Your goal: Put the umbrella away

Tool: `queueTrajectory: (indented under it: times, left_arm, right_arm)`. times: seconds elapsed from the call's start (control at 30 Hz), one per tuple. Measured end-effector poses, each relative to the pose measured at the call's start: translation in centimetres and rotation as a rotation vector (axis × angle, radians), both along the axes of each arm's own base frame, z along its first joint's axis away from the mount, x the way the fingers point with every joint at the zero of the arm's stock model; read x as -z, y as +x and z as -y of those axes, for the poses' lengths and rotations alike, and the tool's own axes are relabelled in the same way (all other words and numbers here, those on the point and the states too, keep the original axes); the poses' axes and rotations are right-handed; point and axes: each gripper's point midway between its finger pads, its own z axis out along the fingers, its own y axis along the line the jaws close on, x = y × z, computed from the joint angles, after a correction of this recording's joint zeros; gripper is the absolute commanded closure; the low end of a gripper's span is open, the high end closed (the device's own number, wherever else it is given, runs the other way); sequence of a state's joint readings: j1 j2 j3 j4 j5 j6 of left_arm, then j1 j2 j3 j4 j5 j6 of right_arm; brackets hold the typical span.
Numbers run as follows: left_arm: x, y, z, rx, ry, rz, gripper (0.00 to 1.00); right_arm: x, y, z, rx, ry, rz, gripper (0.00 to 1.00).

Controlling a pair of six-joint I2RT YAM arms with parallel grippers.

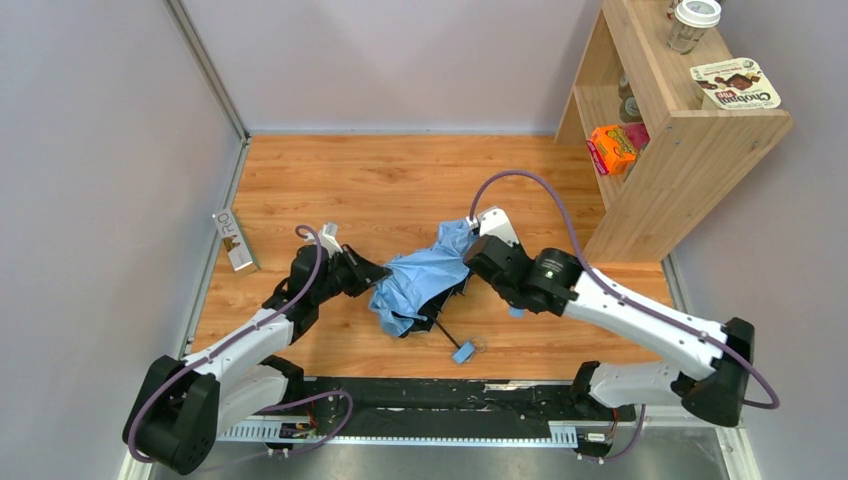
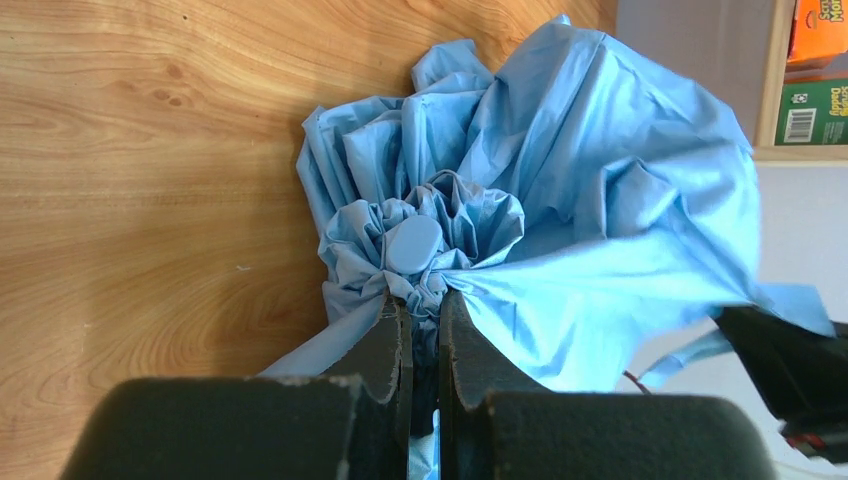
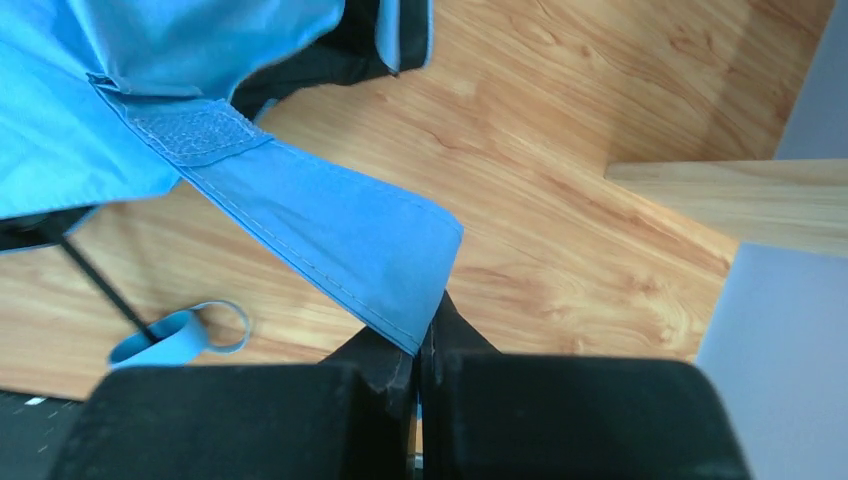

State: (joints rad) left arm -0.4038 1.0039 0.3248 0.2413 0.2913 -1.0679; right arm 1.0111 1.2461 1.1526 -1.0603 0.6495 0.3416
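The umbrella (image 1: 420,275) lies collapsed on the wooden table, its sky-blue canopy crumpled around dark ribs. Its thin dark shaft runs toward me to a small blue handle (image 1: 463,353) with a loop strap (image 3: 175,338). My left gripper (image 1: 378,272) is at the canopy's left end, shut on bunched fabric just under the round top cap (image 2: 413,243). My right gripper (image 1: 468,250) is at the canopy's right side, shut on the corner of the flat blue closure strap (image 3: 340,230), which carries a velcro patch (image 3: 195,130).
A wooden shelf (image 1: 690,130) stands at the back right, holding an orange box (image 1: 612,147), a jar (image 1: 693,25) and a snack pack (image 1: 735,85). A small box (image 1: 233,240) leans at the left wall. Grey walls enclose the table on three sides.
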Motion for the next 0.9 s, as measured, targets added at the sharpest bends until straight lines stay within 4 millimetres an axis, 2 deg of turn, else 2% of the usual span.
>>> queueTrajectory:
  times: [0.13, 0.27, 0.4, 0.5, 0.6, 0.67, 0.77, 0.9]
  left_arm:
    - [-0.2, -0.1, 0.1, 0.010, -0.003, 0.003, 1.00]
    - [-0.7, -0.2, 0.3, 0.028, -0.006, 0.023, 1.00]
    - [-1.0, -0.2, 0.4, 0.036, -0.008, 0.032, 1.00]
    - [-0.8, -0.2, 0.3, 0.034, -0.003, 0.026, 1.00]
    - [-0.6, -0.3, 0.2, 0.030, 0.002, 0.019, 1.00]
    - [-0.6, -0.3, 0.2, 0.029, 0.003, 0.017, 1.00]
    - [-0.6, -0.4, 0.2, 0.029, 0.004, 0.015, 1.00]
    - [-0.8, -0.5, 0.0, 0.027, 0.004, 0.018, 1.00]
  right_arm:
    - [-3.0, -1.0, -0.5, -0.070, 0.101, 0.056, 1.00]
    - [-6.3, -0.6, -1.4, -0.102, 0.176, 0.106, 1.00]
    - [-7.7, -1.2, -2.7, -0.169, 0.207, 0.062, 1.00]
    - [-7.2, -1.4, -3.0, -0.187, 0.138, -0.008, 1.00]
    - [-5.2, -1.2, -2.1, -0.178, 0.002, -0.069, 1.00]
    - [-3.9, -0.3, -1.4, -0.173, -0.098, -0.103, 1.00]
    - [-2.5, 1.9, -0.3, -0.156, -0.227, -0.144, 1.00]
    - [-1.3, 6.8, 0.0, -0.131, -0.346, -0.187, 0.99]
